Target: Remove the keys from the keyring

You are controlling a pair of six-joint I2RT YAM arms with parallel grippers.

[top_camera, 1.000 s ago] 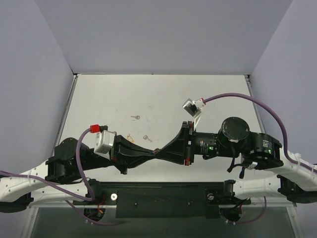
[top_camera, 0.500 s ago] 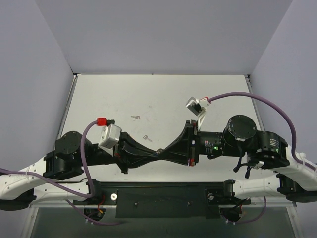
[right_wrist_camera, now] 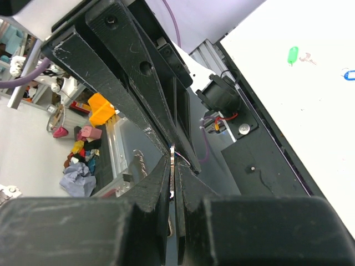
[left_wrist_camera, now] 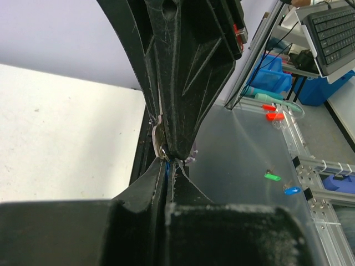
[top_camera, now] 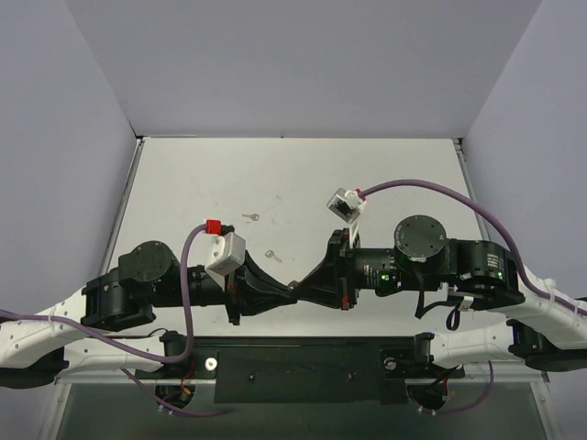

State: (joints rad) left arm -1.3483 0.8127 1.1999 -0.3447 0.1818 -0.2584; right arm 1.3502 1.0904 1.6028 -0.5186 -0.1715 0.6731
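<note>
My two grippers meet tip to tip above the table's near edge. My left gripper (top_camera: 290, 292) (left_wrist_camera: 168, 164) is shut on a sliver of blue tag (left_wrist_camera: 166, 169). The silvery keyring (left_wrist_camera: 157, 137) sits just above its tips. My right gripper (top_camera: 301, 289) (right_wrist_camera: 173, 162) is shut on the keyring's thin metal edge (right_wrist_camera: 173, 169). Two loose keys lie on the table, one far (top_camera: 251, 217) and one nearer (top_camera: 272, 256). The right wrist view shows a green-tagged key (right_wrist_camera: 293, 55) and a blue-tagged one (right_wrist_camera: 348, 73) on the table.
The white table (top_camera: 394, 174) is boxed in by grey walls at the left, back and right. A black base bar (top_camera: 303, 362) runs along the near edge under the arms. The purple cables (top_camera: 431, 188) arch over each wrist.
Both wrists have shifted: the left wrist camera moved right, the right arm moved left. The joined tips sank a little toward the near edge. A yellow-tagged key is now hidden under the left arm.
</note>
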